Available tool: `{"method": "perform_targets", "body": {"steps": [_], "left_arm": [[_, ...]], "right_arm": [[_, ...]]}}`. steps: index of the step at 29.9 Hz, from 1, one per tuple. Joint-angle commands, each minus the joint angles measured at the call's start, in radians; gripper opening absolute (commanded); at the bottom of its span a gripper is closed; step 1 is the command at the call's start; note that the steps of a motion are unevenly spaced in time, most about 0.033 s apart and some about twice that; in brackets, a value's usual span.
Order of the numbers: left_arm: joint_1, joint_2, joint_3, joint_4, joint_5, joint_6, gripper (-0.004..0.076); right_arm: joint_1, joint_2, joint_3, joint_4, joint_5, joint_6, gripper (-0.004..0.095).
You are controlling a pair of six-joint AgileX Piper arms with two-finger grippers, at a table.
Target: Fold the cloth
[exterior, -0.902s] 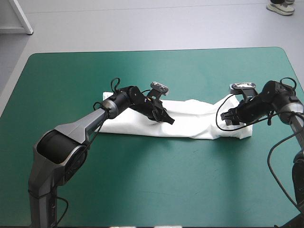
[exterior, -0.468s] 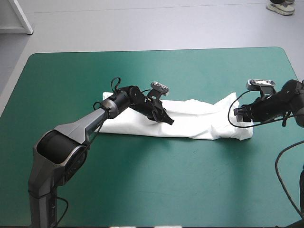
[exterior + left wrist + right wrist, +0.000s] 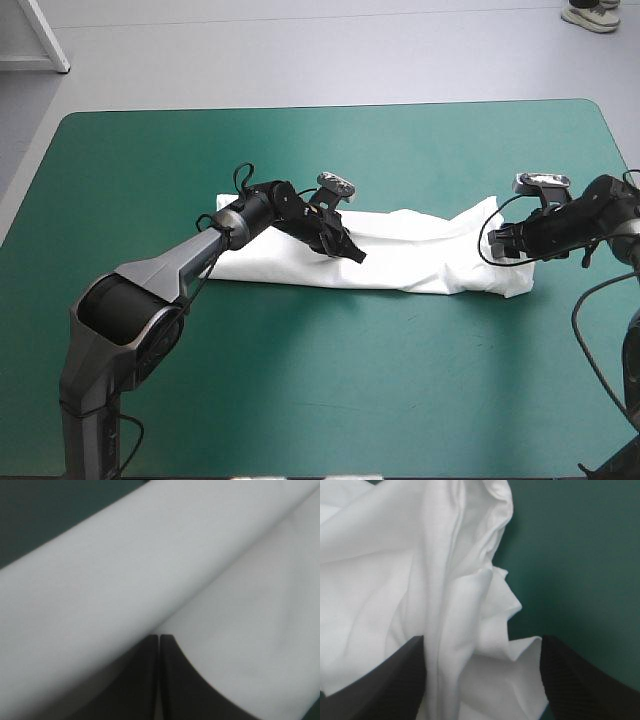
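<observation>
T-shirt: the white T-shirt (image 3: 400,265) lies as 1 long folded strip across the middle of the teal-green cover (image 3: 300,390), running left to right. Its left half is smooth; its right end is bunched and wrinkled.

Left claw: your left gripper (image 3: 355,253) is pressed onto the strip near its middle. In its wrist view the 2 black fingers meet in a single point, fully closed, and no cloth shows between them. It looks to be acting as a pin, not a grasp.

Right claw: your right gripper (image 3: 482,640) is at the strip's right end with its fingers spread wide. The crumpled end of the cloth sits between them, but nothing is clamped.

Step in hand: judging by the layout, you are about to take the right end so it can be carried over toward the left.

How to do it well: bring the right fingers low enough to straddle every layer of the bunched end, not just the top ruffle, and only then close. Aim for the middle of the strip's width so the end lifts evenly.

Pin: hold the left claw down while you lift, so that the crease forms against it.

Risk: catching 1 layer only would let the lower layers trail and spoil the fold.
</observation>
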State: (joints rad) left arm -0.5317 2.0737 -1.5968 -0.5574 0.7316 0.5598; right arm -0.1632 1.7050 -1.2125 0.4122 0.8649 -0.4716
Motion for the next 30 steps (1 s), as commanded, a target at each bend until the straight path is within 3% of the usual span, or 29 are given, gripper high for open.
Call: {"method": "perform_targets", "body": {"steps": [1, 5, 13, 22, 30], "left_arm": [[-0.002, -0.045, -0.018, 0.024, 0.006, -0.01, 0.0019], [-0.002, -0.045, -0.018, 0.026, 0.006, -0.01, 0.0019], [-0.002, -0.045, -0.018, 0.03, 0.002, -0.014, 0.0019], [-0.002, -0.045, -0.018, 0.032, 0.002, -0.02, 0.0019], [0.025, -0.072, -0.028, 0.024, -0.013, -0.026, 0.0019]], "right_arm": [[-0.005, 0.01, -0.02, 0.066, -0.017, -0.038, 0.0617], [-0.001, 0.057, -0.02, 0.13, 0.007, -0.071, 0.0591], [0.063, 0.068, -0.02, 0.14, 0.019, -0.101, 0.0414], [0.132, 0.122, -0.022, 0.165, 0.021, -0.109, -0.0019], [0.136, 0.054, -0.096, 0.183, 0.027, -0.112, -0.0017]]}}
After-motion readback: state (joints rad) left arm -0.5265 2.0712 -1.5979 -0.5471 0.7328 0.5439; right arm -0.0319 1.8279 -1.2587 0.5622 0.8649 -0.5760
